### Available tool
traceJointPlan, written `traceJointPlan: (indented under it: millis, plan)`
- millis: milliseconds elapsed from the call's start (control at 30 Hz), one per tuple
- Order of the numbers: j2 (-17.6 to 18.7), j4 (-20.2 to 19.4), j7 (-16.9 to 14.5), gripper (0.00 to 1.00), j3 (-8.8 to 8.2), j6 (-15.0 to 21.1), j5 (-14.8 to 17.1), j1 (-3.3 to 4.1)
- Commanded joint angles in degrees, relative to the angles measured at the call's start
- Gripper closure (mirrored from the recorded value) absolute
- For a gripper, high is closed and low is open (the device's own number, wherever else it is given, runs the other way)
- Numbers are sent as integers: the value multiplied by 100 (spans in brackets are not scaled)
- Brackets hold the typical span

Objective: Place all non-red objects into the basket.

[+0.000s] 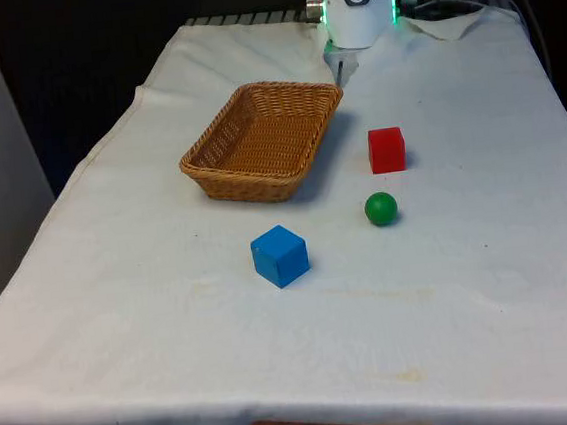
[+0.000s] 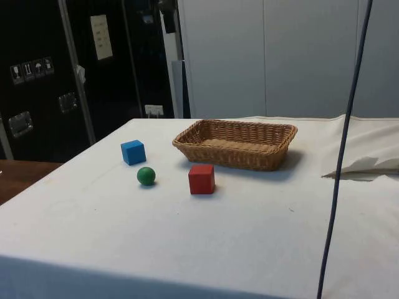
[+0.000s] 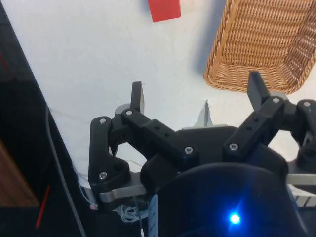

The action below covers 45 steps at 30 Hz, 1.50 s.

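End effector [image 3: 197, 94] is spread wide, gripping nothing, over the cloth near the basket [image 1: 221, 163]. From the basket in the front view: blue cube [image 1: 280, 255] at 6 o'clock, green ball [image 1: 381, 208] at 4, red cube [image 1: 386, 149] at 3, all on the desk [image 1: 491, 283].

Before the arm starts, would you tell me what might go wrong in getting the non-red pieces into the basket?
The green ball lies close to the red cube; open fingers coming down on it may nudge the cube. The ball is round, so a poor grip may send it rolling on the cloth. The basket has a raised rim, which a low carry of the blue cube could clip.
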Motion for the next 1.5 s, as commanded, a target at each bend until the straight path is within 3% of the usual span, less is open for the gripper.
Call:
traceJointPlan:
  millis: [0, 533, 567, 700, 1133, 1467]
  plan:
    - [0, 0, 6, 0, 17, 11, -11, 0]
    - [275, -6, 120, 0, 201, 745, -430, 11]
    - [246, -6, 97, 0, 201, 642, -367, 6]
    - [418, 6, 86, 0, 206, 985, -510, 11]
    - [882, 212, -120, 0, 195, 1415, -516, -11]
    - [1364, 527, -344, 0, 172, 1707, -498, -69]
